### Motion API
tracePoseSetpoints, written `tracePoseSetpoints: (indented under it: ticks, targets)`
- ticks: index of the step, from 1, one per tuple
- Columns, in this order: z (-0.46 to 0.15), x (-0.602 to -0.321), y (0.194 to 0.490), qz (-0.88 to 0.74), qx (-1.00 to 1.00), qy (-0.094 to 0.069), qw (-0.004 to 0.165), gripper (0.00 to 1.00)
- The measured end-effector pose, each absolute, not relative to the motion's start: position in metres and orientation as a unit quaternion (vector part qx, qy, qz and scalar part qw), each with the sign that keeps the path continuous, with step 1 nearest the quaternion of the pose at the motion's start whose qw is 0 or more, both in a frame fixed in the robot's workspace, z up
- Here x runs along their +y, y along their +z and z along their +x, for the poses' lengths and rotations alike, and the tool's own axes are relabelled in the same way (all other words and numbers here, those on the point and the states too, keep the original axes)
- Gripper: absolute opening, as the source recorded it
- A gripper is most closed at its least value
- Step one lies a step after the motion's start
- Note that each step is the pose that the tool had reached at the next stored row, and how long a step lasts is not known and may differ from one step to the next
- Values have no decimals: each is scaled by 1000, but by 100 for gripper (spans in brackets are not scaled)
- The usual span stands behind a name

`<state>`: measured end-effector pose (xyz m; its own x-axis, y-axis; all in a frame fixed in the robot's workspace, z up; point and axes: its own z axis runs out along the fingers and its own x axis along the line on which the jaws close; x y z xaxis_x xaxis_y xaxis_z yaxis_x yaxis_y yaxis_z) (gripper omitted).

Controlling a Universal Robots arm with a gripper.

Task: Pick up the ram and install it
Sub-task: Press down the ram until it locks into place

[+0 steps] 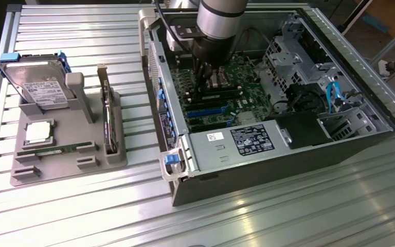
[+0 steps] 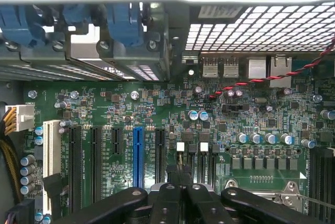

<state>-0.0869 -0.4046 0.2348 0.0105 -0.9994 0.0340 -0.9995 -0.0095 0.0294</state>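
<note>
The black pincer (image 1: pixel 211 77) hangs over the green motherboard (image 1: pixel 242 98), closed and empty; the thin green ram stick (image 1: pixel 47 151) lies lower left in its grey holder (image 1: pixel 60 164); descending risks striking components.

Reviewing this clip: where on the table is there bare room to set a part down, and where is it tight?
Free: table strip in front of the computer case, and behind the parts holder. Tight: inside the case, where the gripper hangs over the motherboard.

Ribbed metal table (image 1: pixel 266 206), glossy reflections.
</note>
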Motion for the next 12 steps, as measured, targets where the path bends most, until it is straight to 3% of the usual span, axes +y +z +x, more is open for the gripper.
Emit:
tracePoseSetpoints:
  ticks: [12]
  targets:
    - [-87,-405,232,710,-703,2,22,11]
